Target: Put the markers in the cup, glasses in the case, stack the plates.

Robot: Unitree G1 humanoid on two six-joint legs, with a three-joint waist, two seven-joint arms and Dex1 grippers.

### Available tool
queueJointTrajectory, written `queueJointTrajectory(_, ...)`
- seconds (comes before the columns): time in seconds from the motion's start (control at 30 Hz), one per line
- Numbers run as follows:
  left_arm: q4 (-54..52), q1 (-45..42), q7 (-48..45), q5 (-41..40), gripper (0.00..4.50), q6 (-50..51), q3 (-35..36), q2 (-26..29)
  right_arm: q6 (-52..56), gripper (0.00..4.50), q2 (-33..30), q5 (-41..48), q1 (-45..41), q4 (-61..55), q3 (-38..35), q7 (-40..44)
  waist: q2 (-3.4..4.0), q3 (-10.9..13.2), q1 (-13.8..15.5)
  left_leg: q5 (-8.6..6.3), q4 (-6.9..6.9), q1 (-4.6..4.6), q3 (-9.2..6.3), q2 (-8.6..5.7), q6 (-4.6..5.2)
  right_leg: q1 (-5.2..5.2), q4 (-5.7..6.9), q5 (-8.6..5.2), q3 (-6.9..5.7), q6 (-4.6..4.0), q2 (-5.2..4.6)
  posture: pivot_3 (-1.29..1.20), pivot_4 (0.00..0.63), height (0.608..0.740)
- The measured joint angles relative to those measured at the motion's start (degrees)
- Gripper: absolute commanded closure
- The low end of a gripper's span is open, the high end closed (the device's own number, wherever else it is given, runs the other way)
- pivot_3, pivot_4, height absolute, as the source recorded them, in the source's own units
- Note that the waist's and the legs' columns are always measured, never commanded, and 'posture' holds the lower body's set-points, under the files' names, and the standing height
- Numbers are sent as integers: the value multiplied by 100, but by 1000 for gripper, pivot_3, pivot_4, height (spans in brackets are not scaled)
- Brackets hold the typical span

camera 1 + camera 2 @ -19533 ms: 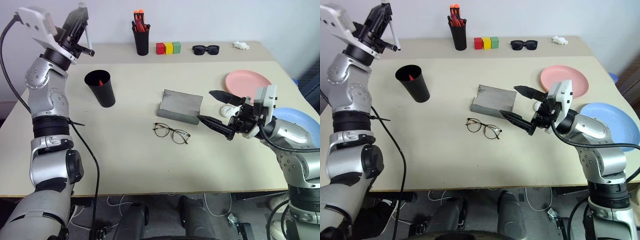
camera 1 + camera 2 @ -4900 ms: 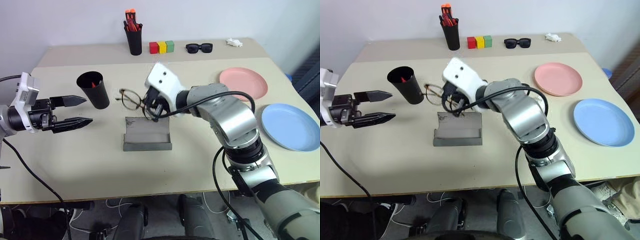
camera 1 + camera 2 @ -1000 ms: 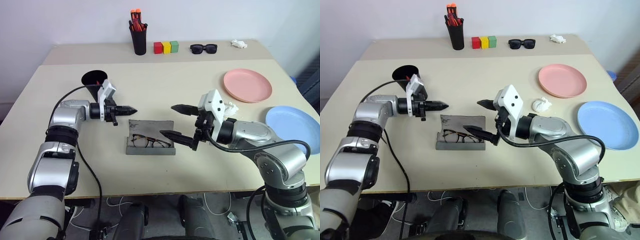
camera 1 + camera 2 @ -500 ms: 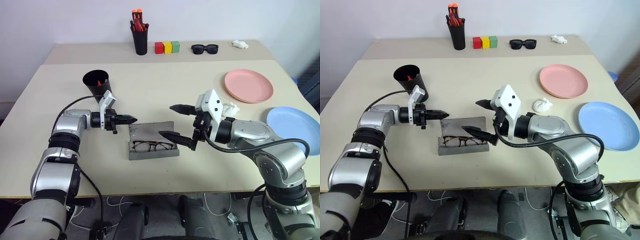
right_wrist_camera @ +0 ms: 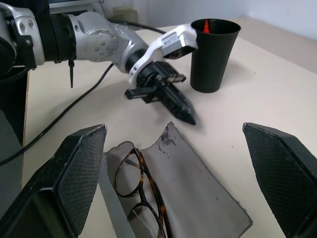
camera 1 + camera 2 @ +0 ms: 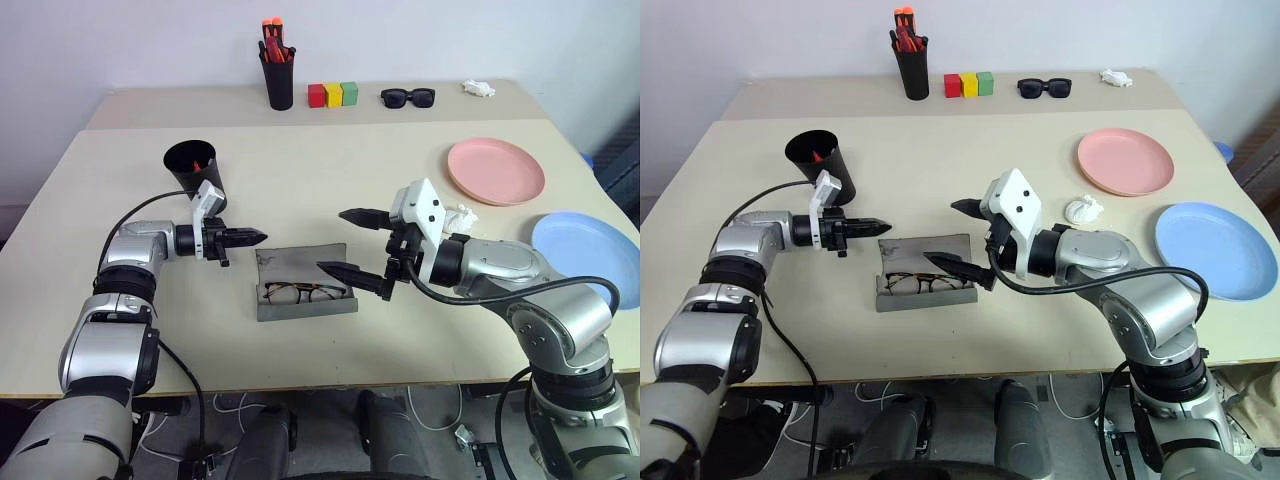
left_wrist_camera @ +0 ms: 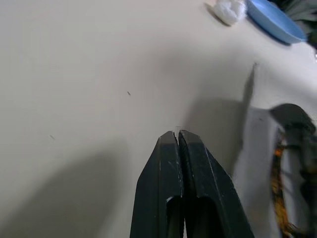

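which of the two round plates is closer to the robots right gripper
The salmon pink round plate is closer to the open right gripper. The light blue round plate lies farther out, by the table's right edge, beyond that arm.

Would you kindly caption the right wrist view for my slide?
Glasses lie in the open case; shut left gripper points at its lid.

A beige table (image 6: 300, 160) held an open grey case (image 6: 305, 298), a black cup (image 6: 192, 168), pink plate (image 6: 496, 170), blue plate (image 6: 580, 258), pen pot (image 6: 279, 85), coloured blocks (image 6: 333, 95) and sunglasses (image 6: 410, 97).
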Motion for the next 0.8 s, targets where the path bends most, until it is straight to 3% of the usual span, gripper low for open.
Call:
queueJointTrajectory(0.37,-550,204,-402,-372,4463,744,158,-14,0,0,-83,-48,-96,3,6,3,0,0,0,0,0,1,0,0,0,0,0,0,0,0,0,0,150,740)
queueJointTrajectory(0.6,-298,109,388,-409,4463,-71,548,-157,0,0,-99,-55,-103,13,7,3,0,0,16,0,1,1,-1,0,-1,0,-2,0,0,0,-1,0,150,740)
queueJointTrajectory(0.8,-307,118,411,-355,4463,-196,554,-148,0,0,-100,-88,-112,13,9,3,0,0,8,0,0,1,0,0,-1,0,-1,0,0,0,-1,0,150,740)
